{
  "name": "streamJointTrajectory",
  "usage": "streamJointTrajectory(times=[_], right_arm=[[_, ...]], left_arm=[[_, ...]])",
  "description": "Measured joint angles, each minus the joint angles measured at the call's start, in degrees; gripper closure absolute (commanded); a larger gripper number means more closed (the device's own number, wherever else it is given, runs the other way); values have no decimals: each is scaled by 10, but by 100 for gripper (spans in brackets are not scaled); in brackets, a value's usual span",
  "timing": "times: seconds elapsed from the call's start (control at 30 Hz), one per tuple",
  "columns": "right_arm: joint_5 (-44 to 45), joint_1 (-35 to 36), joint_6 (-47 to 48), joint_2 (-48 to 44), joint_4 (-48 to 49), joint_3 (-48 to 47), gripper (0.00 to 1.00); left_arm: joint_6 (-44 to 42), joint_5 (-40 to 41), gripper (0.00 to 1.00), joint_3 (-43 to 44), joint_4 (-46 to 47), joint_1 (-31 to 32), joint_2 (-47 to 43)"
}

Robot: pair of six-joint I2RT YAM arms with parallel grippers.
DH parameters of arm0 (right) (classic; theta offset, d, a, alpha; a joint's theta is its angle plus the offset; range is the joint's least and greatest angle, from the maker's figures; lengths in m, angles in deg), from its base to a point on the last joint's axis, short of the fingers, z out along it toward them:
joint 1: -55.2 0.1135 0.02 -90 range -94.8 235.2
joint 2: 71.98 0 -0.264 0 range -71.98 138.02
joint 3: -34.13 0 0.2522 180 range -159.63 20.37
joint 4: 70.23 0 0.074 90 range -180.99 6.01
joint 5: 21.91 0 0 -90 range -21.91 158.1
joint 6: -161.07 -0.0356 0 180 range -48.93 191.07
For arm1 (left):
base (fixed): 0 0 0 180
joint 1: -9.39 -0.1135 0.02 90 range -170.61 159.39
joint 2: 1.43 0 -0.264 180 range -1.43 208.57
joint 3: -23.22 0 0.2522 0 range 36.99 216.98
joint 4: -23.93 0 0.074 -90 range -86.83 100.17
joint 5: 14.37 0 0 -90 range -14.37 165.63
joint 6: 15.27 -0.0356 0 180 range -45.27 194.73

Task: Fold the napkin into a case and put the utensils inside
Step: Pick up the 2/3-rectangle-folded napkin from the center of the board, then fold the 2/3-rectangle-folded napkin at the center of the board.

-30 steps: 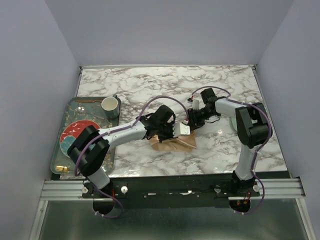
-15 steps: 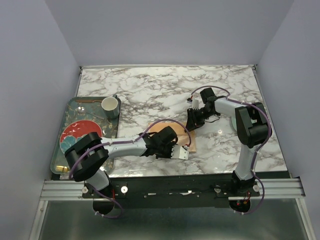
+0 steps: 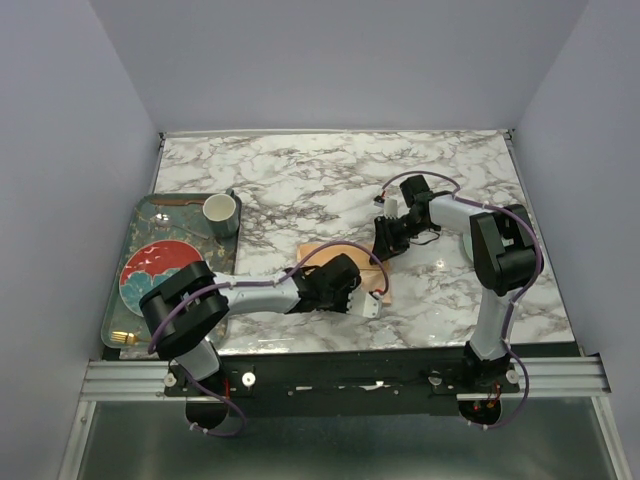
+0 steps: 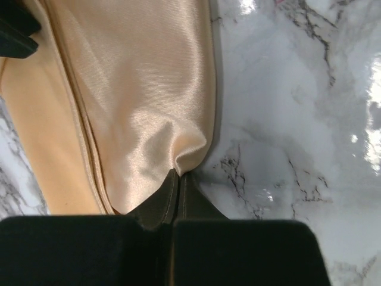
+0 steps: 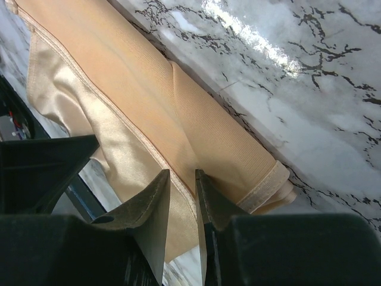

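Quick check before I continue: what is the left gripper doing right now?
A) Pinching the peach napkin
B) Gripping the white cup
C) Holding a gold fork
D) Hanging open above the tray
A: in the left wrist view the left gripper has its fingers pressed together on a puckered edge of the napkin, which lies on the marble table.

Napkin peach-orange, satin sheen; table white marble, grey veins; tray teal patterned.
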Motion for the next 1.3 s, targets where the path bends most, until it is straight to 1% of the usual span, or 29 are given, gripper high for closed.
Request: streamJointTrajectory(times=[0.13,0.33,0.4,0.6,0.87,1.03,1.3], right_arm=[[0,0,6,0,-1,0,68],[-1,0,18,-2,-2,0,69],[-1,0,23,-2,-2,0,68],[-2,0,32,-2,-3,0,68],[-3,0,40,-2,-3,0,69],[-3,0,42,-2,-6,-6,69],[1,0,53,4,-14,-19,69]], left_arm=[[7,-39,100,22,-45,-12,0],[40,-154,100,107,-143,-69,10],[52,-202,100,152,-174,-104,32],[64,-314,100,263,-267,-177,117],[79,-440,100,375,-377,-237,211],[107,-493,100,422,-403,-271,246],[158,-542,100,475,-416,-305,296]])
